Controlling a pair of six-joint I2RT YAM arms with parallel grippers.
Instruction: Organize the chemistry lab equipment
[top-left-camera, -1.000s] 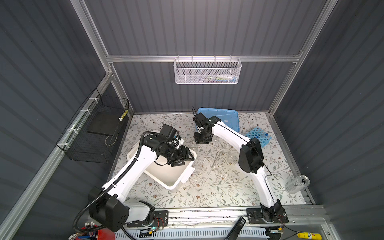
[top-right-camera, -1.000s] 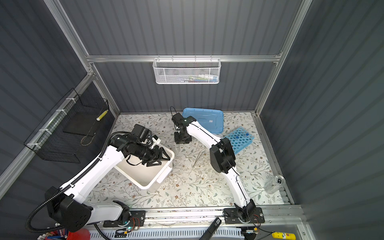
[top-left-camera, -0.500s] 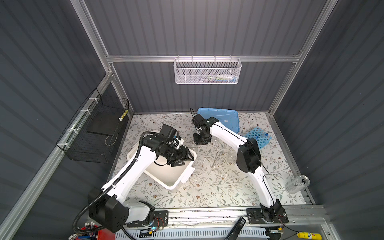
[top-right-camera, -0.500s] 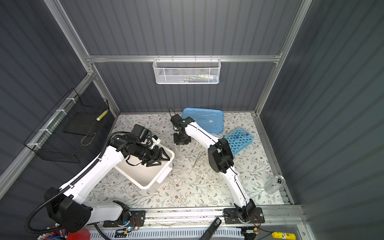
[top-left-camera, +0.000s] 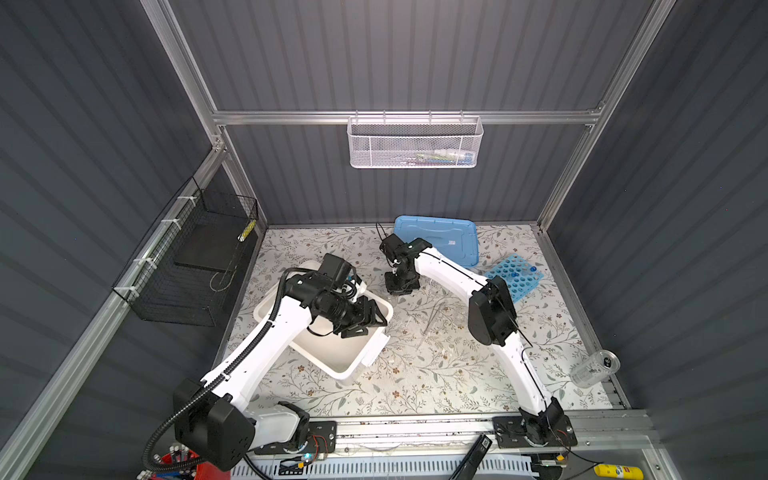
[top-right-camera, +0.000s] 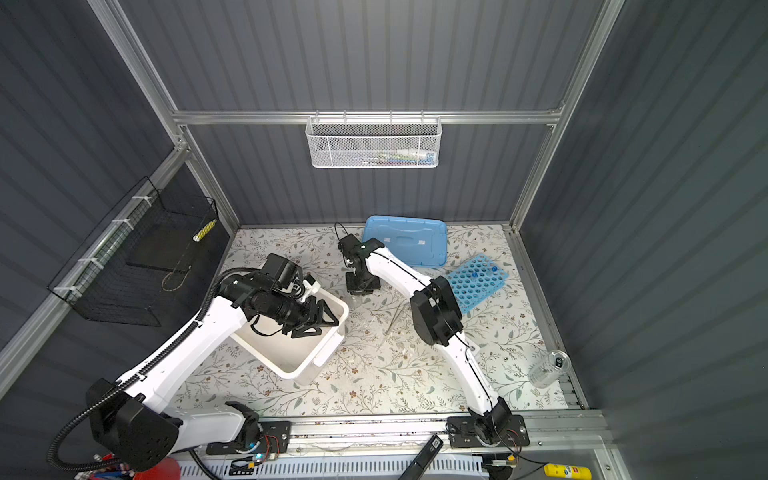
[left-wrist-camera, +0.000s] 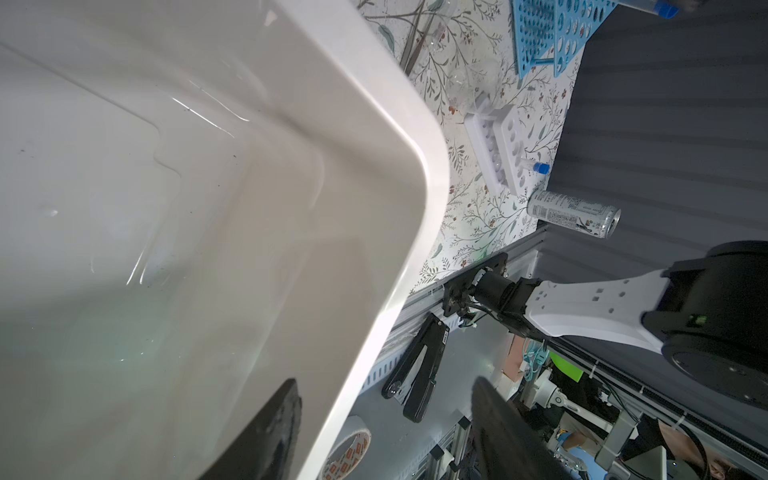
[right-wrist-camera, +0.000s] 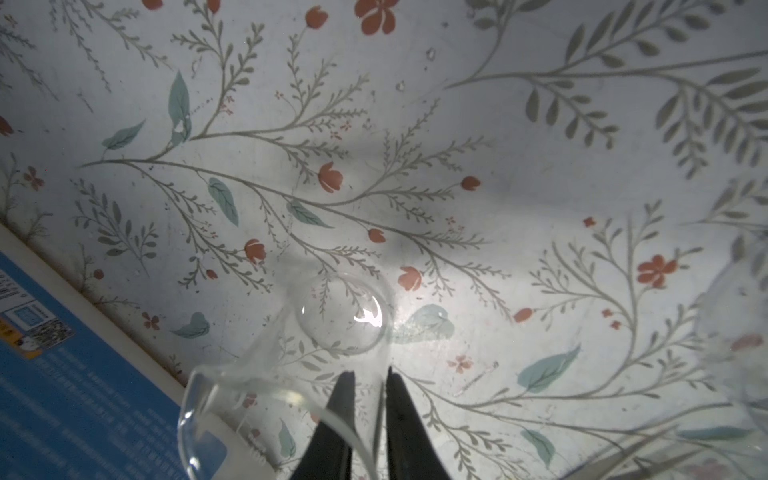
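Pinching the wall of a small clear beaker, your right tool is clenched on the glass, one finger inside the rim and one outside, on the side away from the pouring lip. The beaker stands mouth up over the floral counter; you cannot tell from the wrist view whether its base touches. It sits toward the far middle of the counter, just left of the light-blue lid, whose edge shows beside it in the right wrist view.

Another piece of clear glass blurs in at the edge of that view. In both top views thin rods lie nearer, about mid-counter. Right of them the blue rack lies flat, with blue caps showing in a few holes. A small white rack holding a blue-capped tube lies toward the near right, close to a drinks can standing upright.

Your left tool is released, jaws wide, grasping nothing. One finger hangs inside the white bin and one outside, with the bin's right rim between them.
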